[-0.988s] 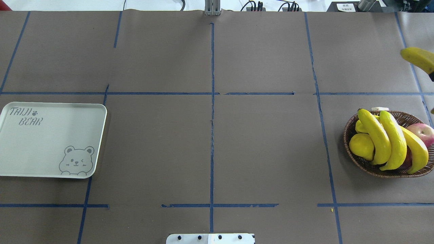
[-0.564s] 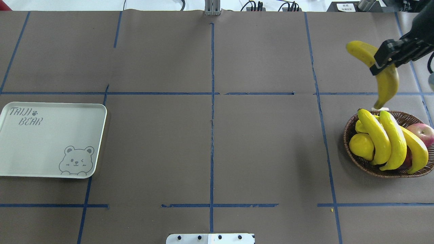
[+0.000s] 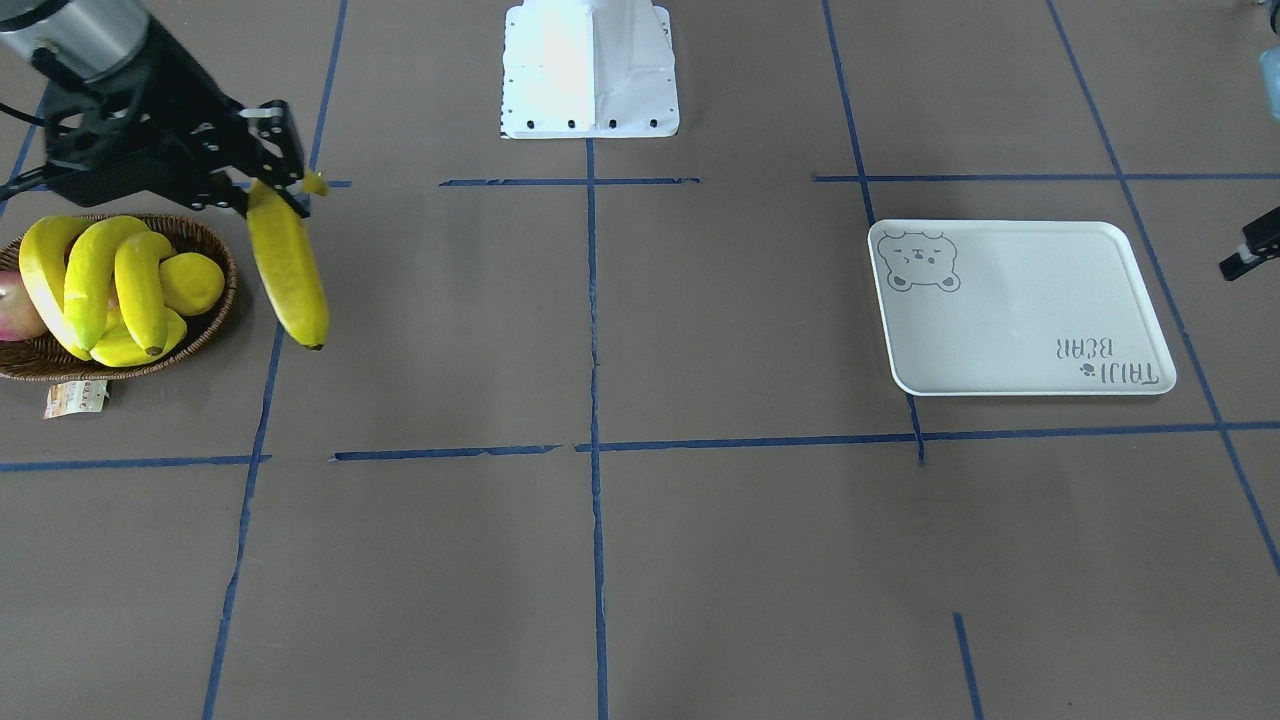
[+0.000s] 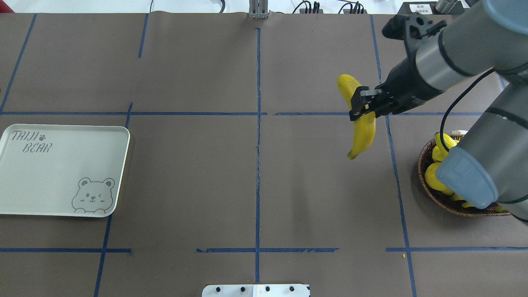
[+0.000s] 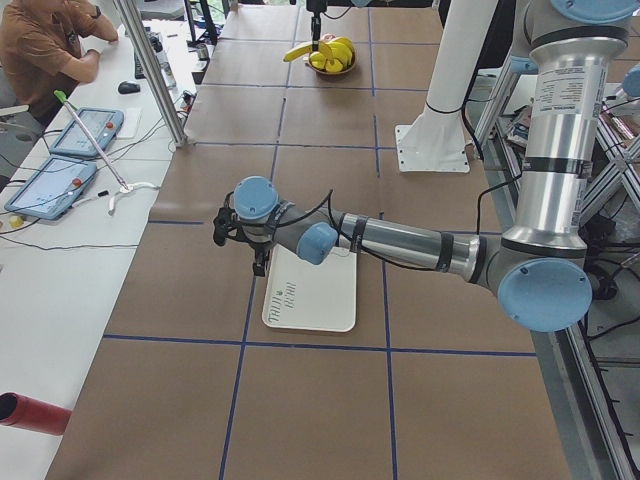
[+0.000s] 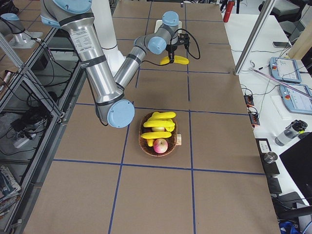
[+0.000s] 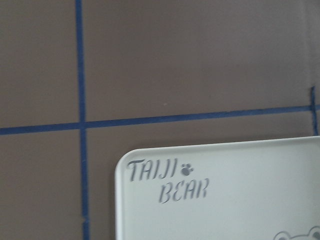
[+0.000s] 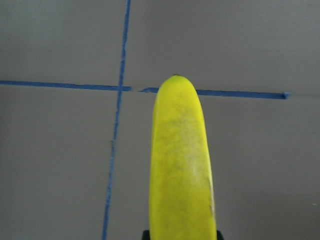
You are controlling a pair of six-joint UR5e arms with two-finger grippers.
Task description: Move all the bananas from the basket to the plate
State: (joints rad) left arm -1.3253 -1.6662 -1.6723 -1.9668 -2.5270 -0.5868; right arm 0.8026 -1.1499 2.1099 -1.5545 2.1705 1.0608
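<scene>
The right gripper (image 4: 362,108) has its fingers clamped across a long curved bright-yellow banana (image 4: 364,134). It grips above the middle, so the longer end hangs toward 6 o'clock in the overhead view, clear of the brown paper-covered surface (image 4: 185,185). The flat white rectangular plate with the grey bear drawing (image 4: 62,165) lies well apart at 9 o'clock with no fruit on it yet, so the step in hand is the carry.

To do it well, I would keep the squeeze steady and hold this height. The travel toward 9 o'clock should be smooth, so the hanging end neither swings nor pivots between the fingers. Then lower over the plate's middle and open only once the fruit is touching or just above it, lest it roll over the low rim.

The shallow dark-brown woven wicker basket (image 3: 205,335) sits at 4 o'clock from the carried fruit. Three more bananas (image 3: 95,270) lie in it beside a round yellow lemon (image 3: 190,283) and a red apple (image 3: 15,305), and a paper tag (image 3: 75,397) lies at its rim. Only blue tape lines (image 4: 258,165) cross the route.

The left gripper (image 3: 1248,255) hangs just beyond the plate's outer short side. Only an edge of it shows in the front view, so I cannot tell how its fingers stand. In the left-side view the left arm (image 5: 400,240) seems to reach above the plate, which may crowd the set-down.
</scene>
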